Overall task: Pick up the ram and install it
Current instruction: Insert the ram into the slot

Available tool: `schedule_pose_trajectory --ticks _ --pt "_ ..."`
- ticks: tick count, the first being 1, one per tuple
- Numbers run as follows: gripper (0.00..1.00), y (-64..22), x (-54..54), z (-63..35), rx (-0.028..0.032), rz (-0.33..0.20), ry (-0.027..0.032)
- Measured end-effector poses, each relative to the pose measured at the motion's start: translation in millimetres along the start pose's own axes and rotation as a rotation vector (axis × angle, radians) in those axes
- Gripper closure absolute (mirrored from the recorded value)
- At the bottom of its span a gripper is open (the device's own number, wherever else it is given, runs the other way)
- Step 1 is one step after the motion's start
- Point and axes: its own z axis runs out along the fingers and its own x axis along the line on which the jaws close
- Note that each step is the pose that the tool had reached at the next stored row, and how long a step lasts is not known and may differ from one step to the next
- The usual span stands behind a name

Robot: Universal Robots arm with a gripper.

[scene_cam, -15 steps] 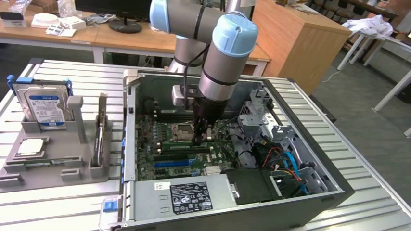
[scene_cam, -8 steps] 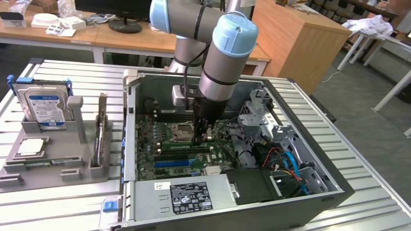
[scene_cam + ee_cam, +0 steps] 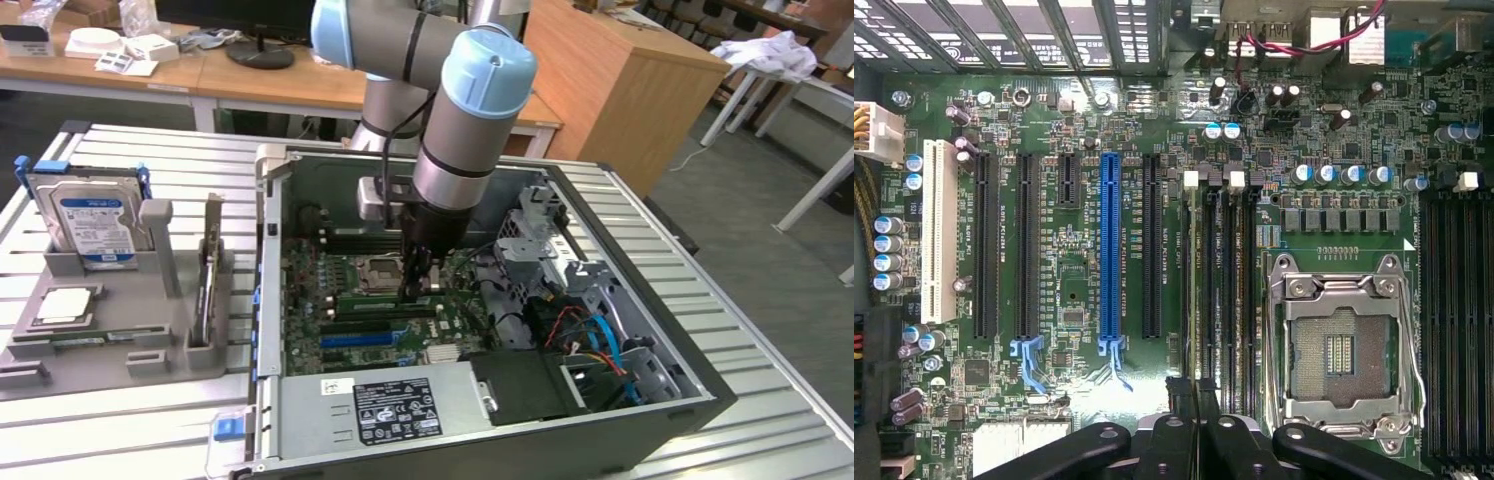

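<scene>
The ram (image 3: 78,338) is a thin green stick standing in a memory slot inside the computer case, under my gripper. My gripper (image 3: 424,288) hangs low inside the open case (image 3: 274,300), just over the motherboard beside the processor socket (image 3: 378,270). In the wrist view its black fingers (image 3: 1179,430) are pressed together, with nothing visible between them. My gripper (image 3: 1194,395) stands at the end of the row of black memory slots (image 3: 1222,280), next to the empty processor socket (image 3: 1339,350).
A hard drive (image 3: 91,215) with a blue-white label stands in the fixture, and a square silver chip (image 3: 64,305) lies before it. A drive cage (image 3: 561,250) and cables (image 3: 601,345) crowd the case's right side. The power supply (image 3: 394,410) lies at the front.
</scene>
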Motion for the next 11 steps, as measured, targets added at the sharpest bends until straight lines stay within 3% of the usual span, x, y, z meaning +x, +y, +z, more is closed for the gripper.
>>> schedule_pose_trajectory --ticks 11 --pt "0.89 0.0 0.1 1.6 0.0002 0.000 0.0001"
